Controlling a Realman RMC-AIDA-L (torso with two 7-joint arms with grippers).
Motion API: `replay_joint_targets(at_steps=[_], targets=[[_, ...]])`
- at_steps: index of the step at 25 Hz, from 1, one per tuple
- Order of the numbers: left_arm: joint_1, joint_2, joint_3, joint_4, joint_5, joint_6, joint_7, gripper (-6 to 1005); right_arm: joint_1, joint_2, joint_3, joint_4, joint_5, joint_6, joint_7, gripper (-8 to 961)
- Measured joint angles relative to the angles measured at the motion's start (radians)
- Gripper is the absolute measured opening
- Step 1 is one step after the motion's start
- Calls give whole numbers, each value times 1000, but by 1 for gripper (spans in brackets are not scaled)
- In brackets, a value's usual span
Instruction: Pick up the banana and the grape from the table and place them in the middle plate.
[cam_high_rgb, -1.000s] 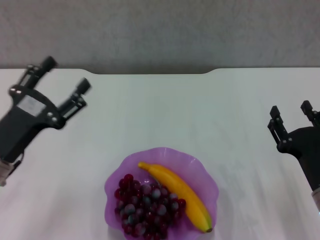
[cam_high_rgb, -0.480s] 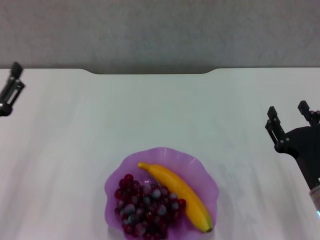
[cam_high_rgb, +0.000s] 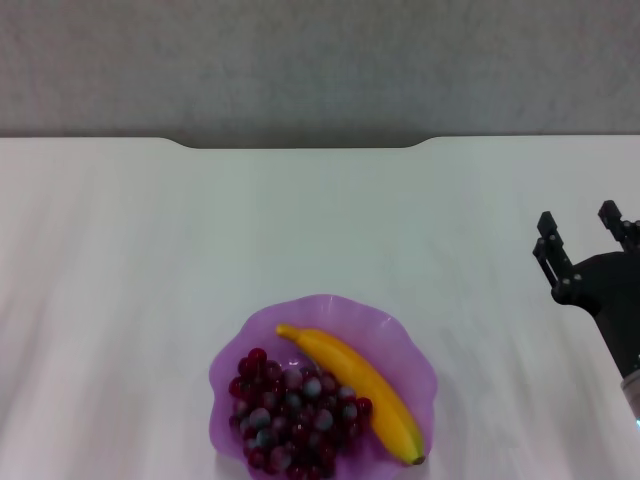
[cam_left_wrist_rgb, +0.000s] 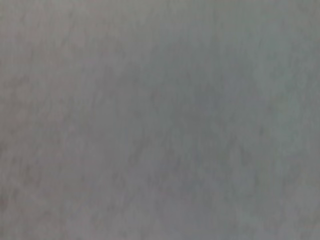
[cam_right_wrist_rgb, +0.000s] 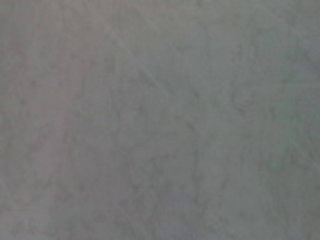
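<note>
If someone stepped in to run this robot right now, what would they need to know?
Right gripper: open, empty, parked above the table at the right edge, well clear of the plate.
Left gripper: out of sight in every view.
The banana and the grape bunch both lie side by side inside the middle plate, banana on the robot's right.
Done: both fruits are in the plate.
Left: nothing to pick up, as far as the views show; perhaps only parking the arms.

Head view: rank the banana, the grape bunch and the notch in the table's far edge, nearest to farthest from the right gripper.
From the right gripper, at the table's right side:
1. Banana, on the plate's right half.
2. Notch, at the far edge; close to the banana's distance.
3. Grape bunch, on the plate's left half.
</note>
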Motion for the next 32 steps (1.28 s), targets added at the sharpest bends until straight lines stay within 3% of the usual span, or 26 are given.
replay_joint_targets(at_steps=[5,11,17,24,27,32], targets=[[-6,2,-21,0,-1,-97,5,480,3,0,-5,8,42,0,0,576],[-5,0,-68,0,-1,-118,4,260,11,0,-2,19,48,0,0,574],[0,1,-69,1,0,-119,-8,219,14,0,-4,37,48,0,-1,572],[1,1,-69,2,-1,-142,-9,104,14,0,-13,59,47,0,-2,570],[0,1,-70,3,-1,-147,-9,54,14,0,-16,61,48,0,-1,364],[-2,1,-70,5,-2,-147,-9,35,14,0,-16,62,48,0,-1,174]])
